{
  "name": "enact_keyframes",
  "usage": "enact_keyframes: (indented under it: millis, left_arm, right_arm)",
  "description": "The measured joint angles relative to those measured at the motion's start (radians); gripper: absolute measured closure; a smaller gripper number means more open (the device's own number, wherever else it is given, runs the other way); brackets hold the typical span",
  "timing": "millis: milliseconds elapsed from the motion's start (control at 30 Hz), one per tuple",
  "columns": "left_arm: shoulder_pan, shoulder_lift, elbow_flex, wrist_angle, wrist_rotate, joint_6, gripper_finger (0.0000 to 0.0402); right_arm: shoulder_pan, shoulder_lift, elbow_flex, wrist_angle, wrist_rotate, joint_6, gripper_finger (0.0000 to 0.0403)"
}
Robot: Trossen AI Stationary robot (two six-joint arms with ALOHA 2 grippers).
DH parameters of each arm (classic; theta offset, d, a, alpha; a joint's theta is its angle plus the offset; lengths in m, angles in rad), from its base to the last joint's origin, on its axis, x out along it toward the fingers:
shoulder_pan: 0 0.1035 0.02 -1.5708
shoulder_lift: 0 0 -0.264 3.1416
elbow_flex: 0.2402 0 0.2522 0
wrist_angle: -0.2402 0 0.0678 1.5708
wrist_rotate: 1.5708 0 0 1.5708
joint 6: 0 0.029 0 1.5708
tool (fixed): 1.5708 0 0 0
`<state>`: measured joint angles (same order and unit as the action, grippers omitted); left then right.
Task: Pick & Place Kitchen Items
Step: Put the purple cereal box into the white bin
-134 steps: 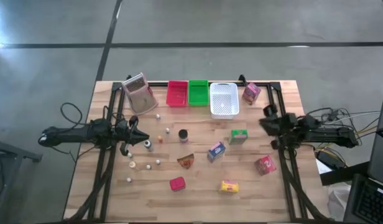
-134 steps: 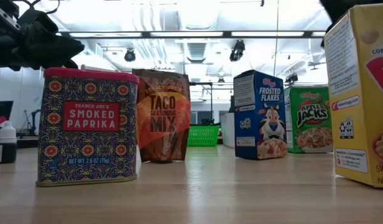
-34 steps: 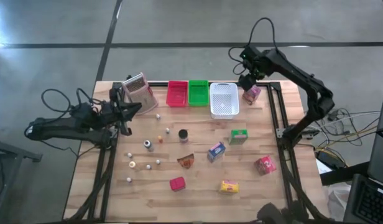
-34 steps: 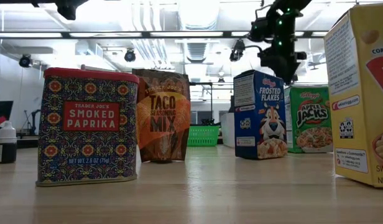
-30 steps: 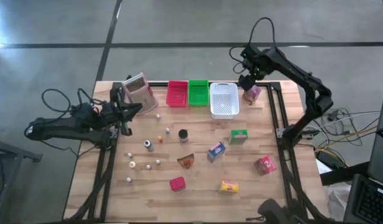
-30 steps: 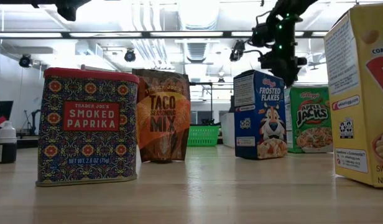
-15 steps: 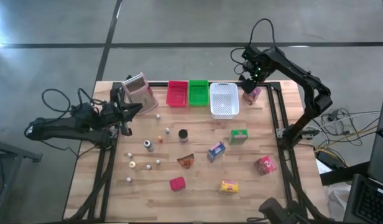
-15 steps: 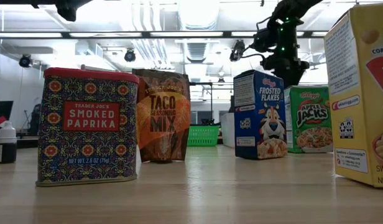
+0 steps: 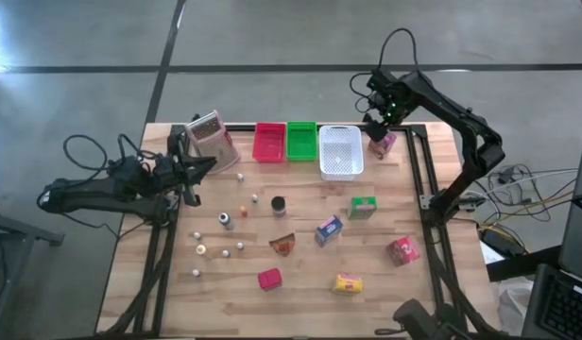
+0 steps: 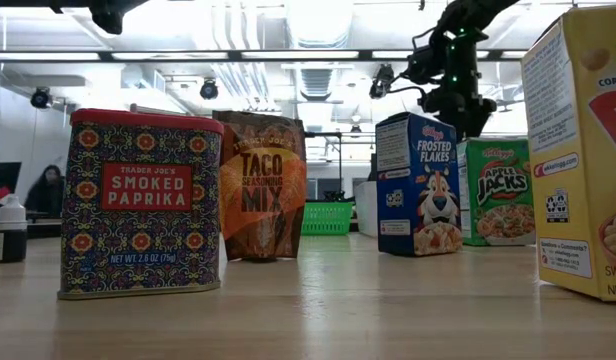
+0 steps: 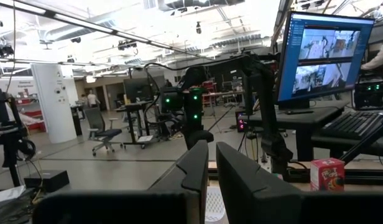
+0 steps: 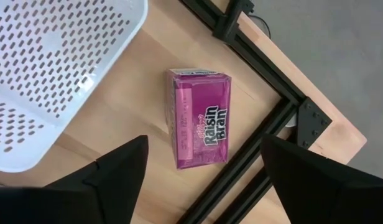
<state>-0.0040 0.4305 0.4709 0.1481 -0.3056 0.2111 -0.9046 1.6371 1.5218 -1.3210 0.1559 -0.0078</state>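
High view: the right claw hangs over the table's far right corner, just above the pink box, beside the white tray. The left claw waits near the left edge.

Low view: the right claw hovers above the cereal boxes.

Left wrist view: the left claw's fingers are nearly pressed together, gripping nothing.

Right wrist view: the right claw's fingers are spread wide, released, with the pink box lying flat between and beyond them, untouched.
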Motion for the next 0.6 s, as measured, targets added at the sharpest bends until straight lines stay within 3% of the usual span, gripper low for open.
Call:
enact_keyframes:
  millis: [233, 600]
  left_arm:
    - [0.0, 0.0, 0.0, -0.011, 0.0, -0.002, 0.0362]
    - [0.0, 0.0, 0.0, -0.015, 0.0, -0.002, 0.0362]
  right_arm:
    - [0.0, 0.0, -0.053, 0.027, 0.001, 0.0, 0.0084]
    - [-0.005, 0.001, -0.162, 0.132, 0.001, -0.02, 0.0118]
